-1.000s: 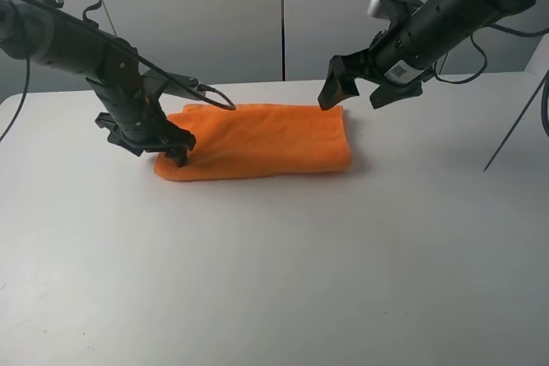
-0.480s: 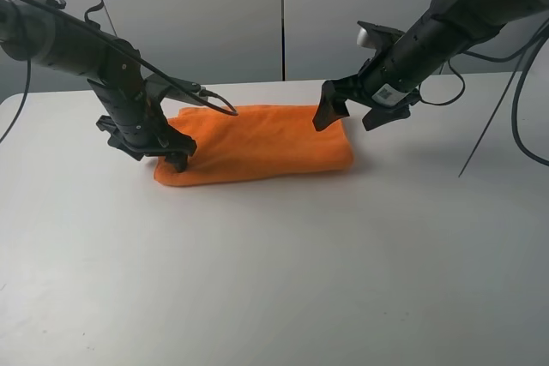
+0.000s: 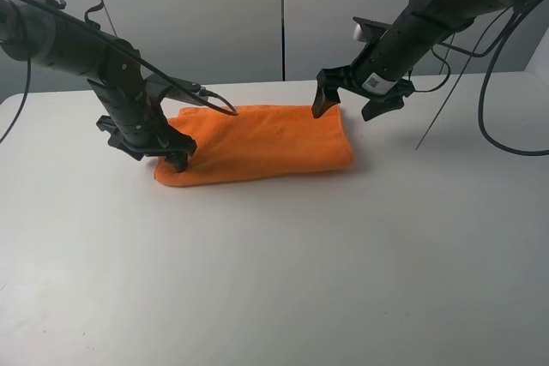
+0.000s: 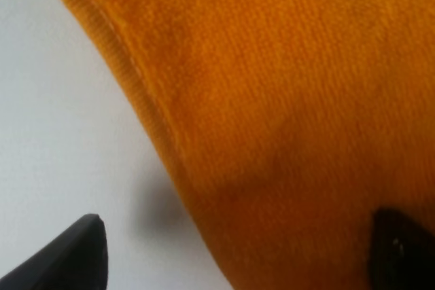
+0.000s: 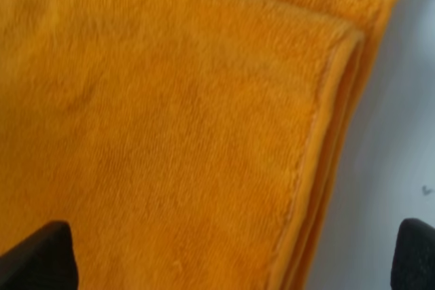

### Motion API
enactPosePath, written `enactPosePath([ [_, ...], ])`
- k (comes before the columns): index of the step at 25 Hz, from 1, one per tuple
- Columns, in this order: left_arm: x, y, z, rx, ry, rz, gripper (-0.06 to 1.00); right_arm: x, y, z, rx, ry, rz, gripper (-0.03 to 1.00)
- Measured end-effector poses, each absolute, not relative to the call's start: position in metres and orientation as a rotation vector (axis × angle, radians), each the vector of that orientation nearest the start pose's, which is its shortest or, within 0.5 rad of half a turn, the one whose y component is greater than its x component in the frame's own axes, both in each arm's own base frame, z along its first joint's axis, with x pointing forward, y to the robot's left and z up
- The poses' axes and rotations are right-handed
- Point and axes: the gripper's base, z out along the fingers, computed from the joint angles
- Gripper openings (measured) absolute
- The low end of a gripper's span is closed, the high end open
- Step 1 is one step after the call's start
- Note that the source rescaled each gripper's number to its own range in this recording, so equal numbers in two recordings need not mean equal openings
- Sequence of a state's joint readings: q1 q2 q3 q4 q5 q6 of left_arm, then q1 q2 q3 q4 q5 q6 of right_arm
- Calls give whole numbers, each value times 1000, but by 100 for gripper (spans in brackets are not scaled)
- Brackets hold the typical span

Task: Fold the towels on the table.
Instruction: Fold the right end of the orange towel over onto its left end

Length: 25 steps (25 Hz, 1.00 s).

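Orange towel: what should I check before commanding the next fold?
1. Bright orange fuzzy microfibre towel lies folded into a flat rectangle on the plain white table: ok.
2. Left gripper open, straddling the towel's left-end edge: ok.
3. Right gripper open above the right end, holding nothing: ok.
4. Layer edges at the right end stacked evenly: ok.
5. Left fingers touching the cloth: cannot tell.

Plain orange towel [image 3: 257, 143], white table [image 3: 274, 263]
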<state>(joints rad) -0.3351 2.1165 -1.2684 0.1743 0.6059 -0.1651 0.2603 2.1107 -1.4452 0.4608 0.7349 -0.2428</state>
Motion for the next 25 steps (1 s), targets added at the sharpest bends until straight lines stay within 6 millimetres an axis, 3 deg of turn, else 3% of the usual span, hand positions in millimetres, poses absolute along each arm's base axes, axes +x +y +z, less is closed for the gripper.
enactPosePath([
  [8,376,-122,99,440,2880,86,100,407,131,134,-239,2960,411,100],
  [14,376,-122,99,440,2880,86,100,400,135,120,-171,3064,487,100],
  [25,376,-122,99,440,2880,86,100,392,140,116,13,3133,608,100],
])
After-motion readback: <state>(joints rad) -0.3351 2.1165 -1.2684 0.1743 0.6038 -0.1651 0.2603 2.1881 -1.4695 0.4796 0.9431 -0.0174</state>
